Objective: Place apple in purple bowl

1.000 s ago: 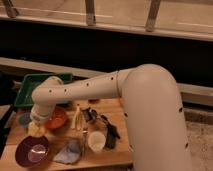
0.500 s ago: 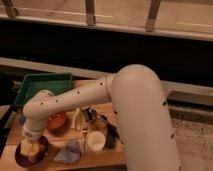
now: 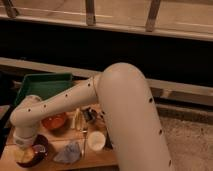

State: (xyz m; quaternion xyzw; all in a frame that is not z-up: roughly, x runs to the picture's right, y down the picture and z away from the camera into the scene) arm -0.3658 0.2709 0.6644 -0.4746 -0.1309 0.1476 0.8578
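We see the big white arm (image 3: 90, 95) sweep from the right of the view down to the left front corner of the wooden bench (image 3: 95, 157), where its wrist hangs straight over the purple bowl (image 3: 39, 150). The gripper (image 3: 22, 147) sits at the end of that wrist, low over the left part of the bowl, and we cannot tell how its jaws stand. The gripper's fingers show as a yellowish shape right under the wrist, over the bowl's left edge; we cannot make out the apple. Just behind the purple bowl, and to its right, stands the orange bowl (image 3: 55, 121), partly hidden by the forearm. A white cup (image 3: 96, 139) stands upright to the right of both bowls, near the front of the bench. Between the purple bowl and the cup lies a crumpled grey-blue cloth (image 3: 68, 152) at the front edge. Behind the cup we see a pale, upright, narrow thing (image 3: 77, 119) and some dark small items (image 3: 91, 114) beside it. A green tray (image 3: 45, 85) lies at the back left, behind the arm.
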